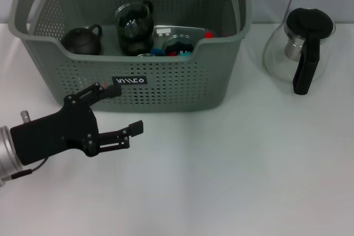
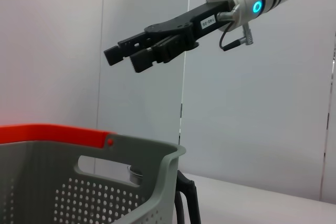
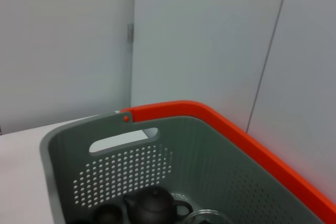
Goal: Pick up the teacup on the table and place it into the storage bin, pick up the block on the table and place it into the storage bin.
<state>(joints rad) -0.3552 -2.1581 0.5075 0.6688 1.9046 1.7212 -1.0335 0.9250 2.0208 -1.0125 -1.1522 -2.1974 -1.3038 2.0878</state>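
Before the storage bin (image 1: 166,89) (long axis crosswise), left gripper (image 1: 126,110) hangs parted, empty.

A glass jug (image 1: 293,48) with a black lid and handle stands upright at the upper right, on the white bench (image 1: 232,169).

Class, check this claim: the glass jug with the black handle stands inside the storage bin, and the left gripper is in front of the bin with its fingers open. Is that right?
Not quite. The head view shows the glass jug standing on the table beside the storage bin, not inside it. The rest holds: the left gripper is in front of the bin, fingers open.
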